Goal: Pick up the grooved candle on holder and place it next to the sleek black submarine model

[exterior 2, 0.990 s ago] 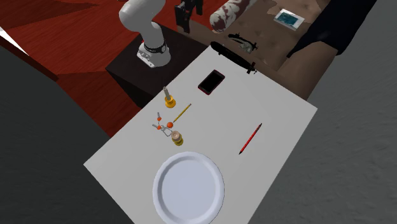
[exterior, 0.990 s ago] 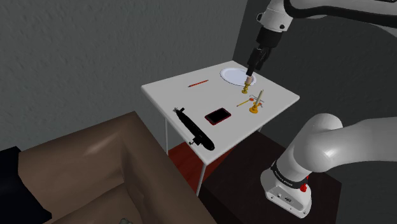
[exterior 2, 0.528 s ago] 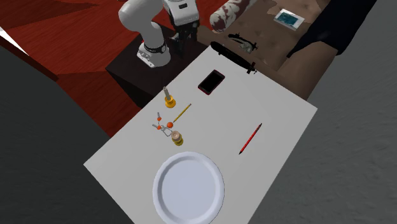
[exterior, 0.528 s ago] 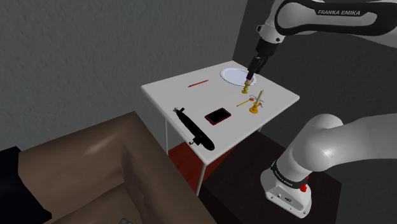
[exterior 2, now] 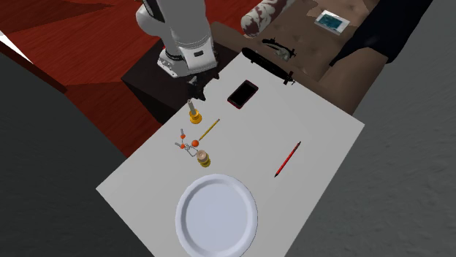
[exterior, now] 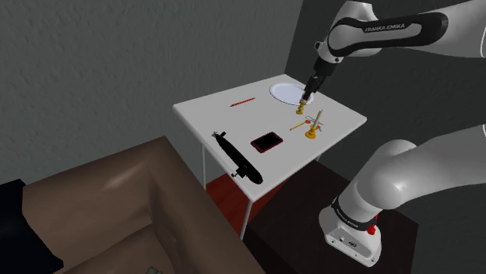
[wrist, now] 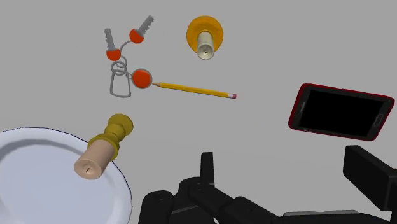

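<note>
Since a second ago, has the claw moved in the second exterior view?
Yes. The claw has come down from the picture's top edge to level with the red-cased phone, on the phone's left.

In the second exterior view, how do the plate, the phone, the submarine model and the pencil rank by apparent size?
1. white plate
2. black submarine model and red-cased phone: unsure, since one is longer and the other wider
3. yellow pencil
</note>
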Controlling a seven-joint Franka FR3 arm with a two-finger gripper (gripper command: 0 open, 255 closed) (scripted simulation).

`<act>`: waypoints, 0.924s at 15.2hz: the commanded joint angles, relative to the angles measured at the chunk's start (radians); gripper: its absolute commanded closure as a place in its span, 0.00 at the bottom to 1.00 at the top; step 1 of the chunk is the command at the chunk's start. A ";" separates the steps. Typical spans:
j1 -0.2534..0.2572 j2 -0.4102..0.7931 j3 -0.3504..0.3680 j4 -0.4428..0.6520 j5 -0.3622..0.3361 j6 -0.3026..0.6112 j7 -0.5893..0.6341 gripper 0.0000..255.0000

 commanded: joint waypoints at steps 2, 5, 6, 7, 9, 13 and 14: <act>0.003 0.084 -0.073 0.015 -0.001 0.092 -0.074 0.00; 0.019 0.180 -0.146 0.047 0.026 0.174 -0.154 0.00; 0.027 0.214 -0.172 0.060 0.041 0.200 -0.183 0.00; 0.035 0.250 -0.197 0.075 0.060 0.225 -0.215 0.00; 0.055 0.327 -0.249 0.109 0.113 0.272 -0.286 0.00; 0.088 0.506 -0.340 0.194 0.287 0.343 -0.468 0.00; 0.088 0.556 -0.354 0.220 0.345 0.353 -0.522 0.00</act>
